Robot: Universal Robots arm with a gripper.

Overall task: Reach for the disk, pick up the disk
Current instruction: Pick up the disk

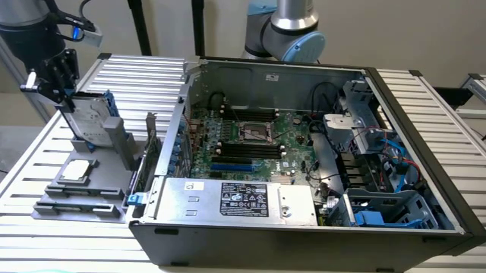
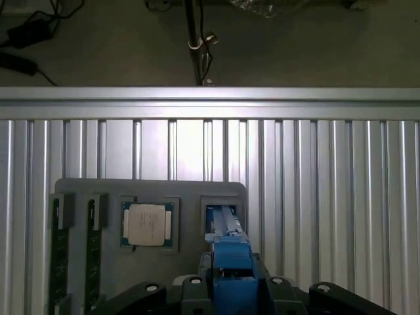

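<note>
From here I read the gripper (image 1: 64,98) as clamped on the top edge of the disk (image 1: 89,122); in the wrist view its black fingers (image 2: 197,289) press against both sides of the blue frame (image 2: 230,262). The disk stands on end in a slot of the grey holder (image 1: 95,181), its long axis running upward and its top leaning slightly to the exterior view's left. A square chip (image 1: 76,169) lies flat on the holder nearby. Everything rests on a slatted metal table (image 1: 45,244) beside an open computer case (image 1: 304,247). Beyond the table I see dark floor (image 2: 295,52) and cables (image 2: 26,33).
</note>
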